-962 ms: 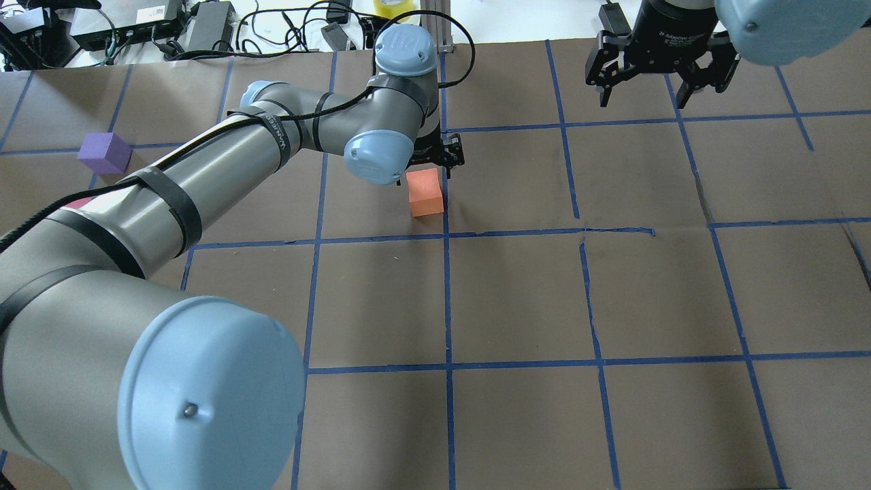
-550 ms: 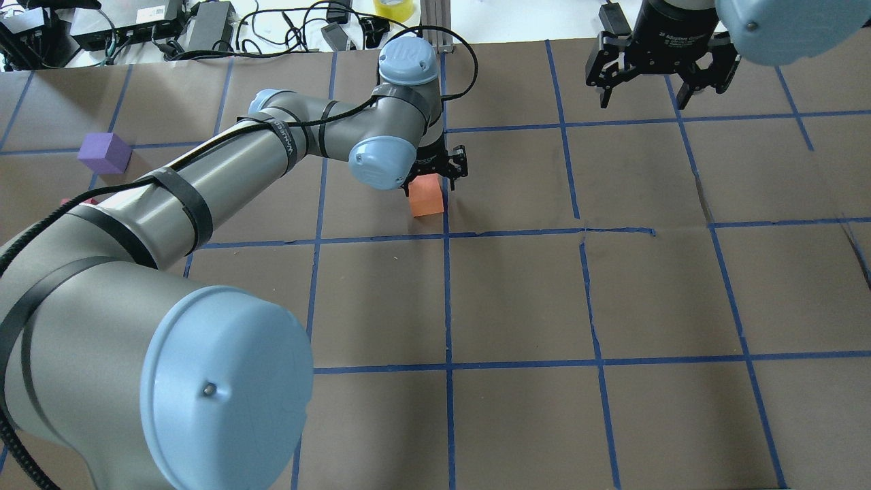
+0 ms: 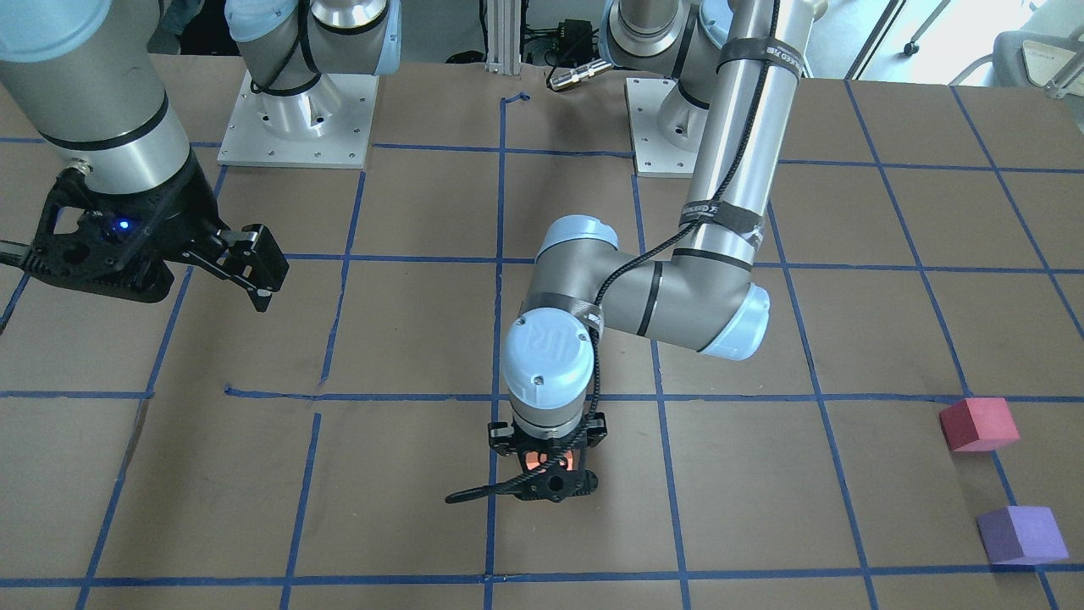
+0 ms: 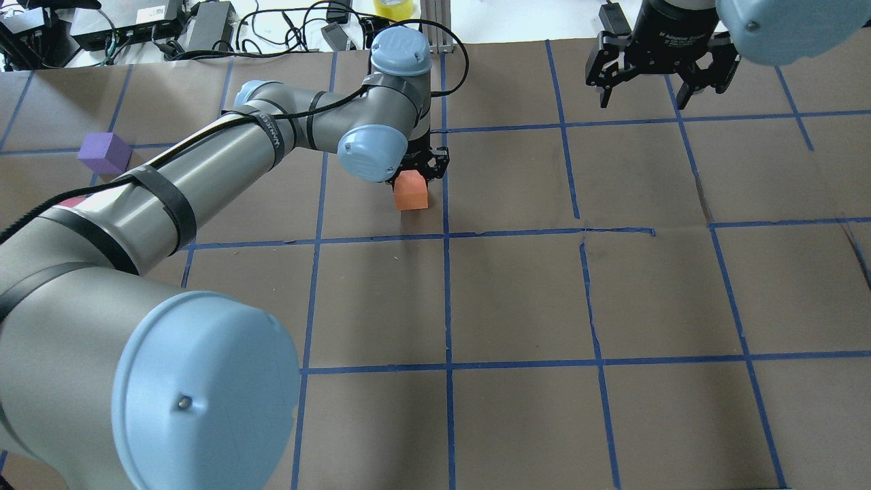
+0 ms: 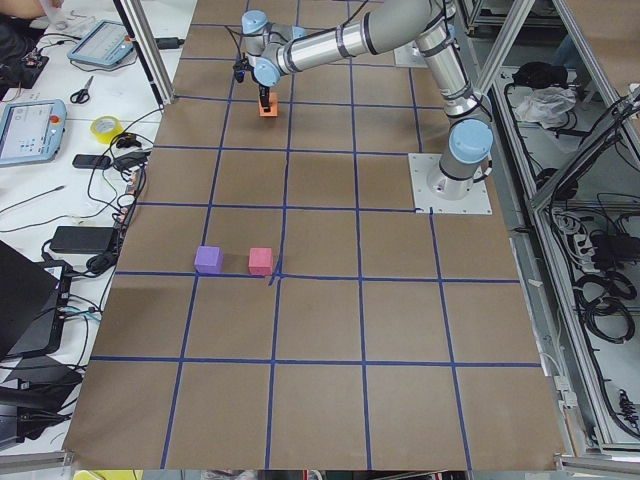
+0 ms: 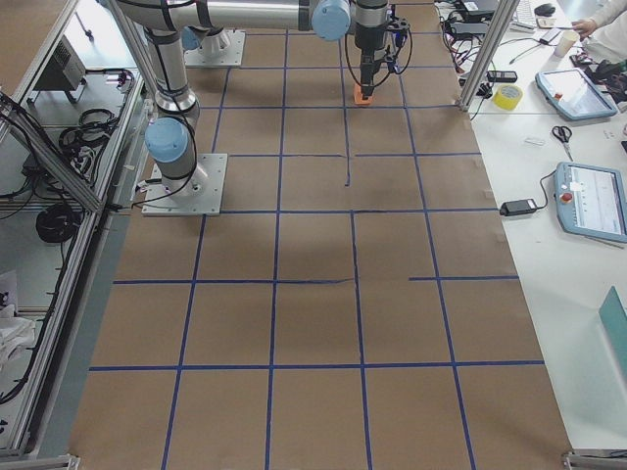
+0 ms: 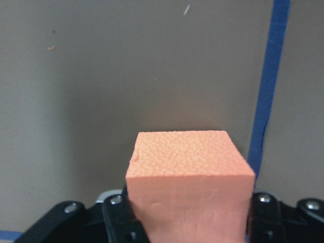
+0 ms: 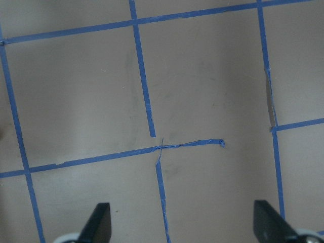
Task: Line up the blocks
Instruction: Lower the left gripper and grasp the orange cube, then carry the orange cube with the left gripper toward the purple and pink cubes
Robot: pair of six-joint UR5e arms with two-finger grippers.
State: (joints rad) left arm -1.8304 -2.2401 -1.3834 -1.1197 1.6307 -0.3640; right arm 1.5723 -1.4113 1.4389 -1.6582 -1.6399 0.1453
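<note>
My left gripper (image 4: 416, 171) is shut on the orange block (image 4: 411, 192) near the table's middle back, next to a blue tape line. The left wrist view shows the orange block (image 7: 190, 172) gripped between both fingers. I cannot tell whether it touches the paper. The purple block (image 4: 103, 153) sits at the far left, and the red-pink block (image 4: 71, 202) beside it is mostly hidden by my left arm. Both show fully in the front view, red-pink block (image 3: 978, 424) and purple block (image 3: 1020, 534). My right gripper (image 4: 643, 95) is open and empty at the back right.
Brown paper with a blue tape grid (image 4: 449, 299) covers the table. Cables and power boxes (image 4: 136, 27) and a yellow tape roll (image 4: 391, 7) lie beyond the back edge. The two arm bases (image 3: 296, 127) stand on the robot's side.
My left gripper came down over the orange block, shut on it, and has carried it a little to the left. The right arm has not moved.
</note>
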